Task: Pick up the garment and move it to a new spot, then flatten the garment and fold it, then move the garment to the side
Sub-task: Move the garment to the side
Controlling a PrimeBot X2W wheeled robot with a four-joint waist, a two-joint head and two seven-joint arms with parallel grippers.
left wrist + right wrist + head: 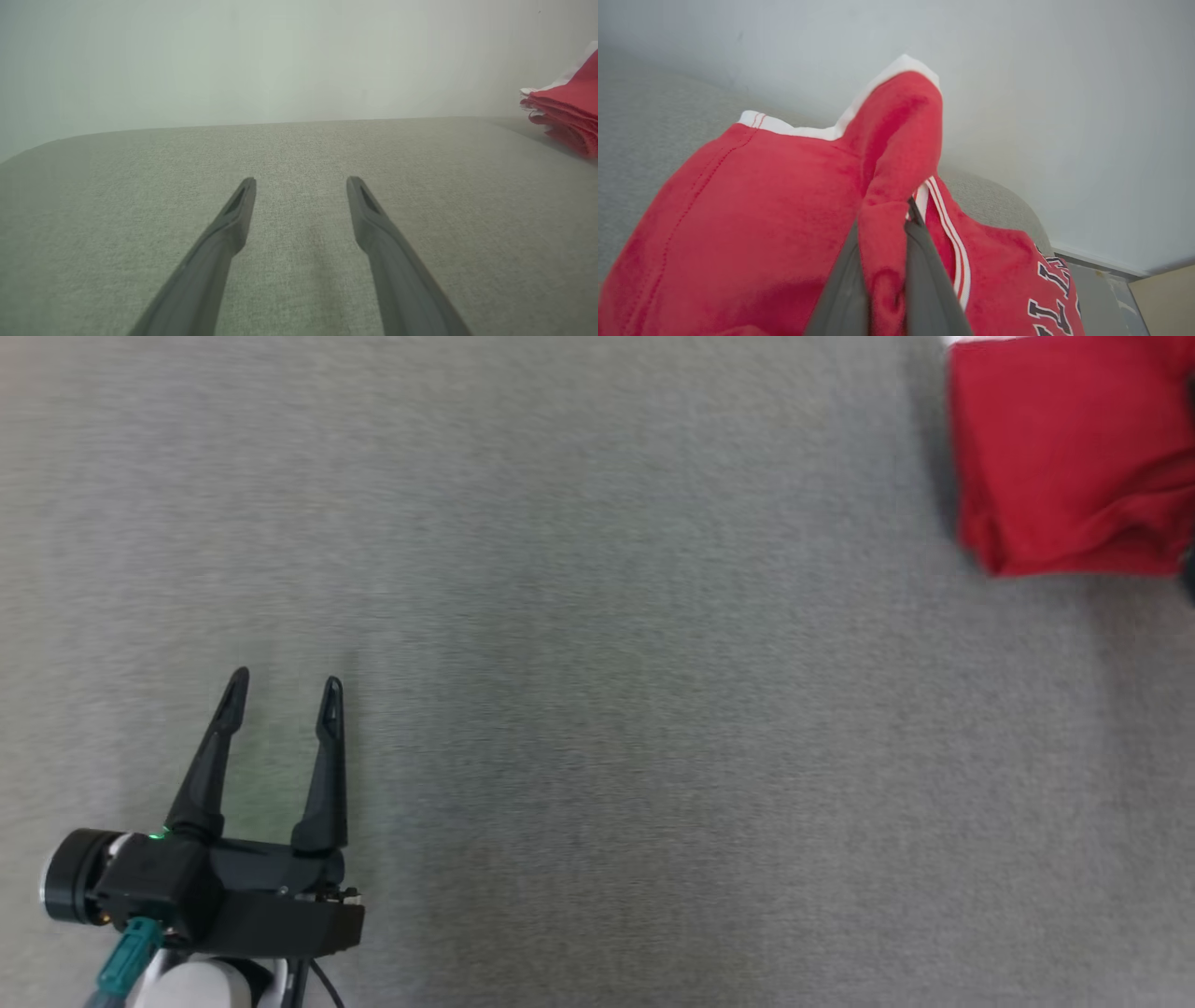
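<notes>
Head view: the red garment (1064, 457) lies folded in layers at about 2 o'clock on the grey desk (597, 663), cut by the frame edge; the left end effector (287, 679) sits at 8 o'clock, well apart from it.
Left side: fingers spread wide, nothing between them.
Right side: the right end effector (889, 242) is clamped on a raised fold of the garment, beside its white trim (859, 112).
Step in hand: probably a fold — carry the pinched part over steadily so the thin pinch does not slip, and lay it on the layered garment before letting go.
Writing: dark, white-edged letters (1052, 298) at 4 o'clock in the right wrist view — cut off and not readable.
</notes>
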